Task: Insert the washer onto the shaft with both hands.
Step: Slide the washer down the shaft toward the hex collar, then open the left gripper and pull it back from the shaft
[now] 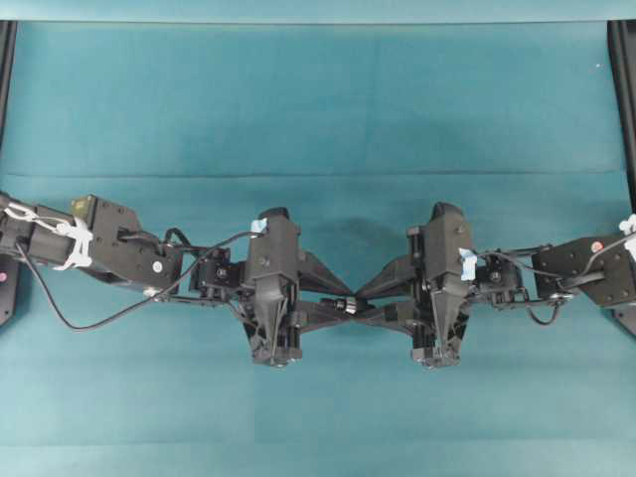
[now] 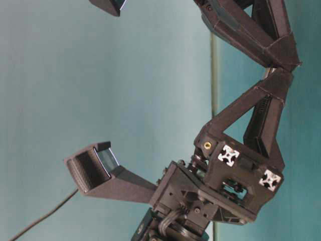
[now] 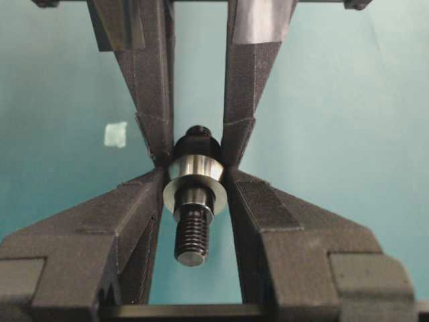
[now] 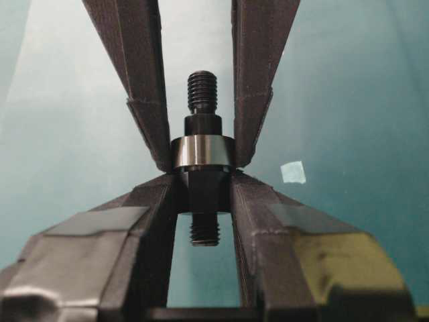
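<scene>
The left gripper (image 1: 341,303) reaches in from the left edge of the teal surface (image 1: 318,99) and meets the right gripper (image 1: 360,304) tip to tip near the middle, both raised above the cloth. In the left wrist view the left fingers (image 3: 153,134) are drawn in against the sides of the silver washer (image 3: 195,178), pinching it. The washer sits around the dark shaft (image 3: 193,231), whose threaded end pokes through toward that camera. In the right wrist view the right fingers (image 4: 151,204) are clamped on the shaft's thicker dark body just beside the washer, with threaded ends showing on both sides. The washer seems to rest against the shaft's step, though the contact is hard to make out. A pale tape square (image 4: 293,172) lies on the surface to the right
</scene>
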Robot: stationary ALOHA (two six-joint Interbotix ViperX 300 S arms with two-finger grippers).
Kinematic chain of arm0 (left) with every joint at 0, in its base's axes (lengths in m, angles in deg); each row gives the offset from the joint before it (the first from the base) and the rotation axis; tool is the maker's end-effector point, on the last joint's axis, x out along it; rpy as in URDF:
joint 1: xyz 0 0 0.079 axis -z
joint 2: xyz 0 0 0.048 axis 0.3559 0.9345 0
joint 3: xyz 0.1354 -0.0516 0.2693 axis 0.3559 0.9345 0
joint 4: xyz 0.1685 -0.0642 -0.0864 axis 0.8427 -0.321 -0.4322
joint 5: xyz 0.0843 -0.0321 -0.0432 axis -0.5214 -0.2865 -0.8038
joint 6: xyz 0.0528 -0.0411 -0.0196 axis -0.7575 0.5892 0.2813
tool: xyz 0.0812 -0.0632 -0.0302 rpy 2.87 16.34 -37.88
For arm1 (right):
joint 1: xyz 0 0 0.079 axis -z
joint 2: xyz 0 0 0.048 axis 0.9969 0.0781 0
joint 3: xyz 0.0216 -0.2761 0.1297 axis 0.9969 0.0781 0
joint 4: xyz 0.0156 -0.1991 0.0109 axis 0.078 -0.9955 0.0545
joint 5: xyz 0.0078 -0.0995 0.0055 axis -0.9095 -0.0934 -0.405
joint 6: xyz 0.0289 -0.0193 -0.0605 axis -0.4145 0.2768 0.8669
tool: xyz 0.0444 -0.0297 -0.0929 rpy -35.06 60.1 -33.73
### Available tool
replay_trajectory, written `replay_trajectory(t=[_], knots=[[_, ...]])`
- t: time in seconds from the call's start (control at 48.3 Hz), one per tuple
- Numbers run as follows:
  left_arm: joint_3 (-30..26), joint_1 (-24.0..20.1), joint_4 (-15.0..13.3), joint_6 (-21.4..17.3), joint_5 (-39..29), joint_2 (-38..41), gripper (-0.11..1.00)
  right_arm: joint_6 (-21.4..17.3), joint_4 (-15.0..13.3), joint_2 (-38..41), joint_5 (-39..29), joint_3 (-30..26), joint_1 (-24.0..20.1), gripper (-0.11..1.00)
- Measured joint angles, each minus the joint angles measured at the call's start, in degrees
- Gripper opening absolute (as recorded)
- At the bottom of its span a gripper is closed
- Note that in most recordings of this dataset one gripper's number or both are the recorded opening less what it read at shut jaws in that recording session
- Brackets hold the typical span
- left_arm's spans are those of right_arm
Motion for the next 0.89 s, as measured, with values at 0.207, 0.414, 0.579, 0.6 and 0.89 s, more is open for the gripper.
replay_trajectory(t=[0.207, 0.414, 0.579, 0.6, 0.89], knots=[[-0.2, -0.1, -0.1, -0.1, -0.3, -0.1, 0.37, 0.0, 0.1, 0.0, -0.4, 0.0, 0.0, 0.0], [-0.2, -0.7, -0.1, -0.7, -0.3, -1.2, 0.59, 0.0, 0.0, 0.0, -1.0, -0.1, 0.3, 0.0], [-0.2, -1.3, -0.1, -2.6, -0.4, -2.8, 0.88, 0.0, 0.1, 0.0, -1.1, -0.1, 0.3, 0.0], [-0.2, -1.2, -0.1, -3.0, -0.4, -3.0, 0.87, 0.1, 0.1, 0.0, -1.1, -0.2, 0.2, 0.0], [0.0, -1.2, 0.0, -4.6, -4.7, -6.2, 0.84, 0.0, 0.1, 0.0, -1.1, -0.2, 0.2, 0.0]])
